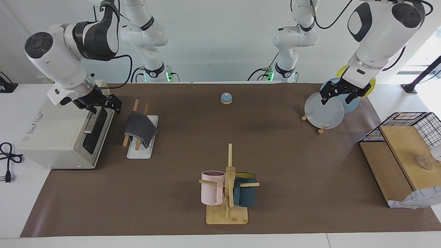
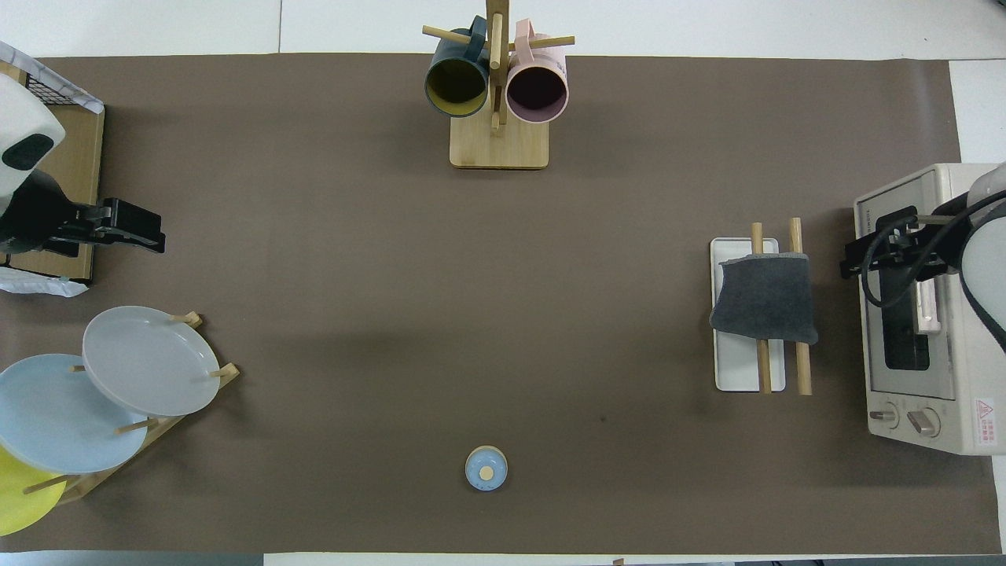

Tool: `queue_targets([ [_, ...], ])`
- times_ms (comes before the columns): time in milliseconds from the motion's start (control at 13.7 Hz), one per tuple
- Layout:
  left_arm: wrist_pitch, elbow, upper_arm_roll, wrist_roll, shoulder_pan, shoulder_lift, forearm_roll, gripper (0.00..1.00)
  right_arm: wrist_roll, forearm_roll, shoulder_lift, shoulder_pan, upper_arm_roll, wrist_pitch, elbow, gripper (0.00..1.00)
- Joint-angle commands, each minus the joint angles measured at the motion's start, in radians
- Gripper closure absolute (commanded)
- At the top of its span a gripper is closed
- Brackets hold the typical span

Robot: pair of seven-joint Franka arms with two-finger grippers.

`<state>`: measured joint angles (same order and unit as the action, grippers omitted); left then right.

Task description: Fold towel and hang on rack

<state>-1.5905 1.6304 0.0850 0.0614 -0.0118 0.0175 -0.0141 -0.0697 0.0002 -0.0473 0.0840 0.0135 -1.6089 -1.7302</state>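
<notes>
**Towel draped on the rack, both grippers free**

From my remote station I read the scene as follows. The towel [image 1: 140, 126], dark grey face up, hangs folded over the two wooden rods of the rack [image 1: 139, 151], whose white base sits on the brown mat [image 1: 275, 155] near the table edge at the right arm's end. Both rods stick out from under the cloth on the side nearer the robots and on the side farther from them. Nothing grips the towel.

The right gripper [image 1: 115, 104] hangs in the air over the toaster oven [image 1: 51, 137] beside the rack, its jaws apart and empty, clear of the cloth. The left gripper [image 1: 336, 94] hovers beside the plate stand [image 1: 324, 112] at the left arm's end of the table, jaws likewise apart and holding nothing; this arm waits.

On the mat I also see a small blue bell [image 1: 226, 98] near the robots' edge and a mug tree [image 1: 228, 193] toward the edge farthest from them.
</notes>
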Motion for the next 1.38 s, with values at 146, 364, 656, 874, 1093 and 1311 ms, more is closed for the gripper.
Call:
queue_targets([
  [146,0.017,0.019,0.019,-0.018,0.032,-0.021,-0.003,0.00,-0.013,-0.025,0.020,0.003,-0.052,0.112,0.061,0.00],
  [364,0.011,0.022,0.016,-0.006,0.021,-0.021,-0.003,0.00,-0.015,-0.025,0.015,0.005,-0.055,0.119,0.076,0.00],
  [656,0.009,0.022,0.015,-0.011,0.030,-0.024,-0.003,0.00,-0.016,-0.045,-0.015,-0.009,-0.056,0.106,0.136,0.00],
  [874,0.011,0.022,0.013,-0.011,0.033,-0.025,-0.003,0.00,-0.015,-0.062,-0.035,-0.070,-0.012,0.104,0.168,0.00],
  [1093,0.009,0.022,0.012,-0.011,0.033,-0.025,-0.003,0.00,-0.013,-0.048,-0.022,-0.073,-0.003,0.122,0.159,0.00],
  [1311,0.011,0.022,0.012,-0.011,0.033,-0.025,-0.003,0.00,-0.010,-0.043,0.021,-0.076,0.013,0.118,0.104,0.00],
])
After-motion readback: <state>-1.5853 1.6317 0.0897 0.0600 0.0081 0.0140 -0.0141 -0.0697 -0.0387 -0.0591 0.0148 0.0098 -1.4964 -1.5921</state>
